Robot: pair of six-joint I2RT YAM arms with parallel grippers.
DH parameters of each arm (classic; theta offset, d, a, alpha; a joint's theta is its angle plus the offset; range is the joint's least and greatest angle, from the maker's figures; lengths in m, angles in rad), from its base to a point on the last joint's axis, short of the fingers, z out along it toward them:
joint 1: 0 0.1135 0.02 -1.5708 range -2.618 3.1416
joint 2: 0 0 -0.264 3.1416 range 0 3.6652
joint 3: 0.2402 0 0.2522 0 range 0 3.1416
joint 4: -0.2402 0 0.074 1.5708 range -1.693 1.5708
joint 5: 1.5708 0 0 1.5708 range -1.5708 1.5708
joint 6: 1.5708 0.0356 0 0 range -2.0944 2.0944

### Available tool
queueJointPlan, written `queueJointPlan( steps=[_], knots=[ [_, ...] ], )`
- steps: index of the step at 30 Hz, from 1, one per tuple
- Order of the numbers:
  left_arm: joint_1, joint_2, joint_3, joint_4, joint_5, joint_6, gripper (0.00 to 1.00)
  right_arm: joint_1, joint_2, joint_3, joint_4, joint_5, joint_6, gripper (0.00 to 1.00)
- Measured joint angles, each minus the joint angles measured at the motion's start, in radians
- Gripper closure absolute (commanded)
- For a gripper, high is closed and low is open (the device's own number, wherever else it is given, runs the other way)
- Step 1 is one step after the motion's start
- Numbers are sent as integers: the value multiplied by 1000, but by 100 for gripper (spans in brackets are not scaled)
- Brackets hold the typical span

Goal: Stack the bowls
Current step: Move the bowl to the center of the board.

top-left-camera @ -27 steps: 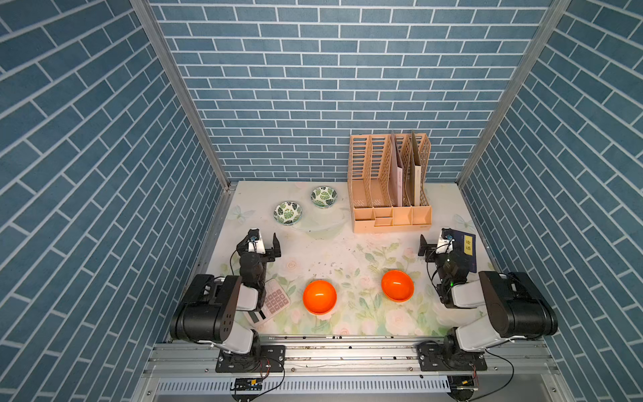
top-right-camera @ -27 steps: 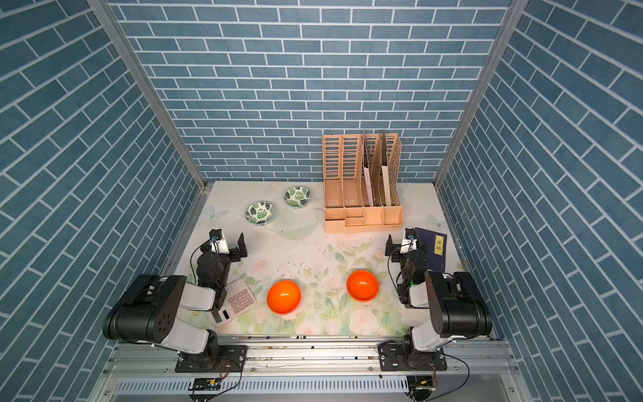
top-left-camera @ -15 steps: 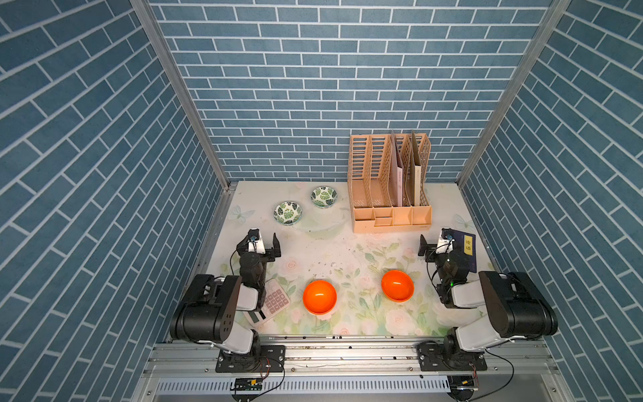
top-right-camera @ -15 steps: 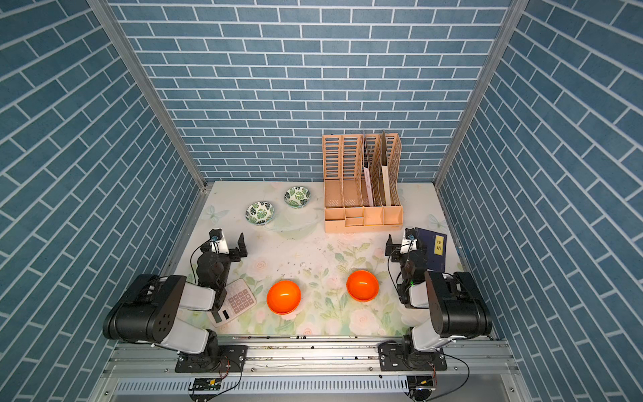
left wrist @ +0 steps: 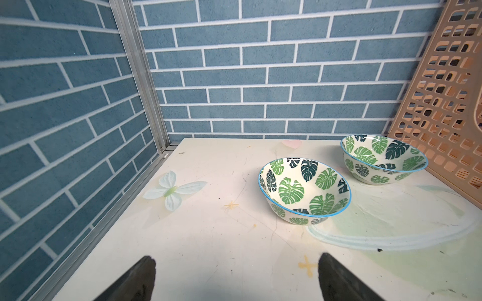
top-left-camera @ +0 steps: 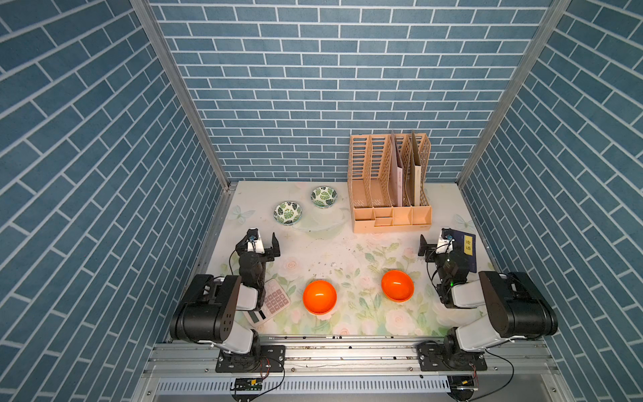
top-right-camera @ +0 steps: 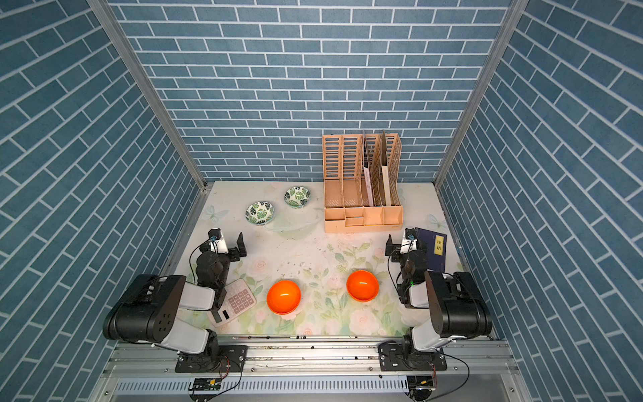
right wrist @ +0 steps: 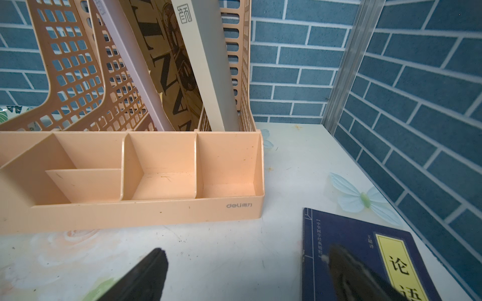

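Two orange bowls (top-left-camera: 319, 297) (top-left-camera: 397, 285) appear only overhead; left gripper (left wrist: 236, 260) and right gripper (right wrist: 247, 251) gape.

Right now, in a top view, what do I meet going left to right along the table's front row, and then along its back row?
Front: calculator → orange bowl → other orange bowl. Back: leaf bowl → other leaf bowl → rack.
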Motion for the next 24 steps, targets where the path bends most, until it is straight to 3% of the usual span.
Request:
queueJointPlan(
  steps=[5, 9, 13, 17, 24],
  knots=[
    [2, 0, 18, -18, 4, -6, 0, 0, 0, 4, -7, -5, 0, 0],
    [-1, -13, 54, -92, -7, -6, 0, 0, -38, 54, -118, 3, -5, 0],
    [-14, -65, 234, -325, -42, -6, 0, 39, -116, 134, -242, 46, -26, 0],
    [-59, -172, 387, -531, -118, -10, 0, 148, -184, 235, -385, 106, -71, 0],
    [-261, -222, 793, -907, -277, 51, 0, 308, -251, 484, -664, 188, -103, 0]
  ],
)
